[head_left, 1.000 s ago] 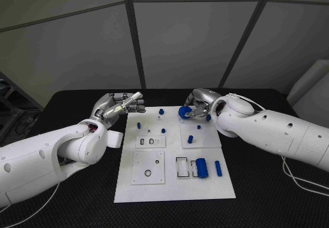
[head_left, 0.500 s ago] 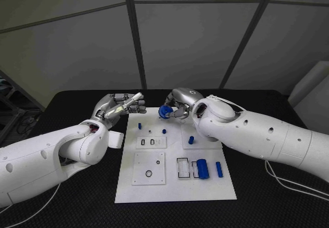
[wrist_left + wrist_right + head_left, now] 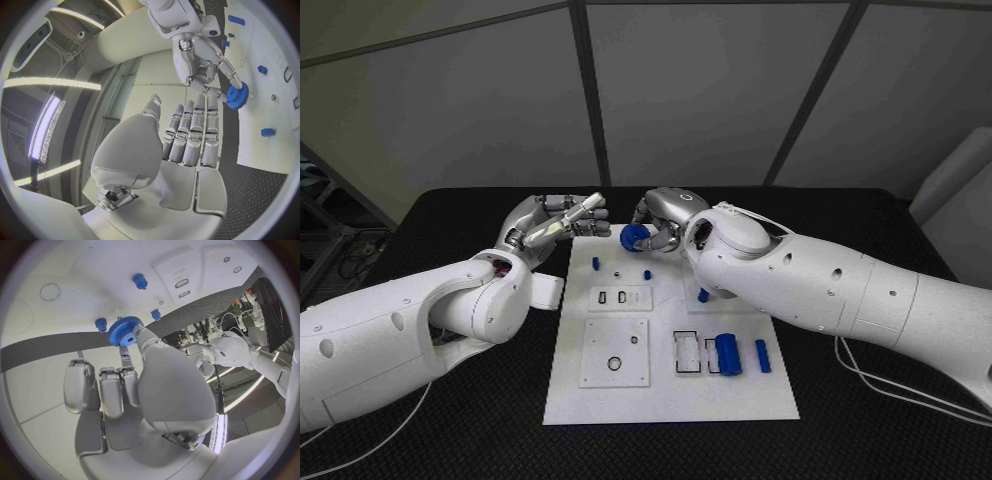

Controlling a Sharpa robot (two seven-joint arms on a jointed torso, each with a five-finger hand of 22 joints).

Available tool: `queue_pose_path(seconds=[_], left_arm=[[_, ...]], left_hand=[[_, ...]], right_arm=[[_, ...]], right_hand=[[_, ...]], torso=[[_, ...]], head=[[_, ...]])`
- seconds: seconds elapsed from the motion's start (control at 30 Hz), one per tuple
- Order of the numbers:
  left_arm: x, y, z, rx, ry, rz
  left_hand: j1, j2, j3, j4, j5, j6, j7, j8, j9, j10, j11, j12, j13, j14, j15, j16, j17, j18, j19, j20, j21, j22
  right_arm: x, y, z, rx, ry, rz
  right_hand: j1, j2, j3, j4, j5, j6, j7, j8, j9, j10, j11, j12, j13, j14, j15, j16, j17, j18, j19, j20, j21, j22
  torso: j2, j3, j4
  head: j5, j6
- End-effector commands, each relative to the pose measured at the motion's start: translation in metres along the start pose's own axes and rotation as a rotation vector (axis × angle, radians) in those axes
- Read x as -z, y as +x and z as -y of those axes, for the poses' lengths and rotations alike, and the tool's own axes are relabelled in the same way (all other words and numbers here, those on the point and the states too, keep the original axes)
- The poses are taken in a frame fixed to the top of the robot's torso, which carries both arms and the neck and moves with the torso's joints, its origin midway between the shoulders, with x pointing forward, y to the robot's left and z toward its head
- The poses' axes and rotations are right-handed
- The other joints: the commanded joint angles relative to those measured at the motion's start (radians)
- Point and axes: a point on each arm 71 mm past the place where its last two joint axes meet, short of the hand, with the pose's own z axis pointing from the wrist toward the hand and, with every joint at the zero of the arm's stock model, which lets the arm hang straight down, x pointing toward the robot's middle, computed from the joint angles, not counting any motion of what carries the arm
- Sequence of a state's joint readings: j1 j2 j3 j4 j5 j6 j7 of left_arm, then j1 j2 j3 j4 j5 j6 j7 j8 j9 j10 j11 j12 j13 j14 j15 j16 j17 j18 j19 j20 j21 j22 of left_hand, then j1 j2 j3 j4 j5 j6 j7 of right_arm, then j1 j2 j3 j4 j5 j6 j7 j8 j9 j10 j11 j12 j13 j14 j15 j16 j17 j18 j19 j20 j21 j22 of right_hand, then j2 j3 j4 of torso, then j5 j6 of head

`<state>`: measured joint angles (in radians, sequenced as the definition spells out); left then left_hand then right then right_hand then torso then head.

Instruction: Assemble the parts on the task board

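Note:
My right hand pinches a blue toothed gear at its fingertips, just above the far end of the white task board. The right wrist view has the gear hanging over the board, close to two small blue pegs. My left hand hovers at the board's far left corner with straight fingers and holds nothing. From the left wrist, its flat fingers reach toward the right hand and the gear.
Small blue pegs stand in the board's far half. A thick blue cylinder and a slim blue bar lie near its right edge. White inset plates with slots and a ring sit left of them.
My right hand has carried the gear leftward across the board's far end, from its right side to near the left hand. The left hand has stayed put.

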<state>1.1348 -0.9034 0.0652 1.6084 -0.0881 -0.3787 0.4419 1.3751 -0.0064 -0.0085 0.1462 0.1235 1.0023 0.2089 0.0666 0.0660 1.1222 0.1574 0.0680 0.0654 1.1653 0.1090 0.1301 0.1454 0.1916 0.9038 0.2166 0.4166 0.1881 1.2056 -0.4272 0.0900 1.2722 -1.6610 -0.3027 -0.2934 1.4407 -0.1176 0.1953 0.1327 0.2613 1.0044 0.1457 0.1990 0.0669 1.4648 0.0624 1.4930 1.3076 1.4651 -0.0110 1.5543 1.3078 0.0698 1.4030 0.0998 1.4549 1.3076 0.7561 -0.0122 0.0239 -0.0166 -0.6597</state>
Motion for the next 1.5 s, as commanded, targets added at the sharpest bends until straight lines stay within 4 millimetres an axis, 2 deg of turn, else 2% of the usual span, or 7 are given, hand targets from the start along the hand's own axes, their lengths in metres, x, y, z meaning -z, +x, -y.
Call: queue_pose_path(seconds=[0.03, 0.43, 0.6, 0.83, 0.93, 1.23, 1.5], left_arm=[[-0.001, 0.001, 0.001, 0.001, 0.009, -0.01], [-0.001, 0.001, 0.001, 0.001, 0.008, -0.011], [-0.001, 0.002, 0.001, 0.003, 0.006, -0.014], [-0.001, 0.002, 0.001, 0.003, 0.005, -0.015], [-0.001, 0.001, 0.001, 0.004, 0.003, -0.016], [-0.001, 0.001, 0.0, 0.005, -0.004, -0.02], [-0.001, 0.001, 0.0, 0.005, -0.006, -0.019]], left_hand=[[0.004, 0.01, -0.002, -0.006, -0.005, -0.001, 0.005, -0.001, 0.0, -0.003, -0.001, -0.003, 0.0, -0.008, 0.0, -0.007, 0.002, -0.011, -0.009, 0.002, 0.002, -0.002], [0.005, 0.01, -0.002, -0.007, -0.004, -0.001, 0.005, -0.001, 0.0, -0.003, -0.001, -0.003, 0.0, -0.008, 0.0, -0.008, 0.002, -0.011, -0.009, 0.002, 0.002, -0.002], [0.005, 0.01, -0.002, -0.007, -0.004, -0.001, 0.005, -0.001, 0.0, -0.003, -0.001, -0.003, 0.0, -0.008, 0.0, -0.008, 0.002, -0.011, -0.009, 0.002, 0.002, -0.002], [0.005, 0.01, -0.002, -0.007, -0.004, -0.001, 0.005, -0.001, 0.0, -0.003, -0.001, -0.003, 0.0, -0.008, 0.0, -0.008, 0.002, -0.011, -0.009, 0.002, 0.002, -0.002], [0.005, 0.011, -0.002, -0.008, -0.005, -0.001, 0.005, -0.001, 0.0, -0.004, -0.001, -0.003, 0.0, -0.008, 0.0, -0.008, 0.002, -0.011, -0.01, 0.002, 0.002, -0.002], [0.005, 0.011, -0.002, -0.008, -0.005, -0.001, 0.005, -0.002, 0.0, -0.004, -0.001, -0.003, 0.0, -0.008, 0.0, -0.009, 0.002, -0.011, -0.01, 0.002, 0.002, -0.002], [0.005, 0.011, -0.002, -0.008, -0.005, -0.002, 0.005, -0.002, -0.001, -0.004, -0.001, -0.003, -0.001, -0.008, 0.001, -0.009, 0.002, -0.011, -0.01, 0.002, 0.002, -0.002]], right_arm=[[-0.002, 0.002, 0.0, 0.012, 0.003, -0.02], [-0.003, 0.015, 0.005, 0.035, 0.017, -0.075], [-0.003, 0.015, 0.005, 0.041, 0.017, -0.073], [-0.004, 0.015, 0.004, 0.043, 0.019, -0.068], [-0.004, 0.016, 0.005, 0.04, 0.028, -0.071], [-0.005, 0.017, 0.007, 0.042, 0.036, -0.094], [-0.005, 0.018, 0.007, 0.042, 0.037, -0.107]], right_hand=[[-0.011, 0.002, 0.007, -0.002, 0.006, 0.012, -0.008, -0.005, 0.001, 0.039, -0.008, -0.001, 0.171, 0.097, -0.003, 0.004, 0.225, -0.016, 0.005, -0.003, 0.006, 0.023], [-0.025, -0.006, 0.009, 0.0, 0.01, 0.012, -0.007, -0.013, 0.001, 0.036, -0.007, -0.005, 0.167, 0.097, -0.002, 0.003, 0.223, -0.015, 0.003, -0.002, 0.005, 0.021], [-0.041, -0.021, 0.008, 0.002, 0.017, 0.001, -0.002, -0.026, -0.001, 0.026, -0.003, -0.015, 0.156, 0.096, 0.0, 0.002, 0.221, -0.015, 0.0, 0.0, 0.003, 0.017], [-0.068, -0.042, -0.002, 0.008, -0.037, -0.058, 0.014, -0.068, -0.003, 0.005, 0.011, -0.04, 0.131, 0.096, 0.012, 0.002, 0.221, -0.014, -0.004, 0.009, -0.001, 0.012], [-0.108, -0.057, -0.041, 0.036, -0.062, -0.093, 0.021, -0.088, -0.002, -0.006, 0.019, -0.052, 0.117, 0.097, 0.02, 0.003, 0.224, -0.013, -0.006, 0.017, -0.003, 0.01], [-0.114, -0.059, -0.087, 0.068, -0.059, -0.105, 0.025, -0.094, 0.002, -0.015, 0.024, -0.061, 0.107, 0.097, 0.025, 0.004, 0.226, -0.013, -0.006, 0.023, -0.004, 0.008], [-0.114, -0.058, -0.09, 0.072, -0.059, -0.105, 0.026, -0.094, 0.002, -0.015, 0.025, -0.06, 0.108, 0.097, 0.025, 0.004, 0.227, -0.013, -0.007, 0.023, -0.005, 0.008]], torso=[[0.0, 0.0006, -0.0013], [0.0, 0.0019, -0.0026], [0.0, 0.0019, -0.0018], [0.0, 0.0012, -0.0023], [0.0, 0.0015, -0.0024], [0.0, 0.0017, -0.0027], [0.0, 0.0013, -0.0022]], head=[[0.002, -0.001], [0.005, -0.005], [0.005, -0.007], [0.005, -0.007], [0.005, -0.007], [0.002, -0.007], [0.0, -0.007]])
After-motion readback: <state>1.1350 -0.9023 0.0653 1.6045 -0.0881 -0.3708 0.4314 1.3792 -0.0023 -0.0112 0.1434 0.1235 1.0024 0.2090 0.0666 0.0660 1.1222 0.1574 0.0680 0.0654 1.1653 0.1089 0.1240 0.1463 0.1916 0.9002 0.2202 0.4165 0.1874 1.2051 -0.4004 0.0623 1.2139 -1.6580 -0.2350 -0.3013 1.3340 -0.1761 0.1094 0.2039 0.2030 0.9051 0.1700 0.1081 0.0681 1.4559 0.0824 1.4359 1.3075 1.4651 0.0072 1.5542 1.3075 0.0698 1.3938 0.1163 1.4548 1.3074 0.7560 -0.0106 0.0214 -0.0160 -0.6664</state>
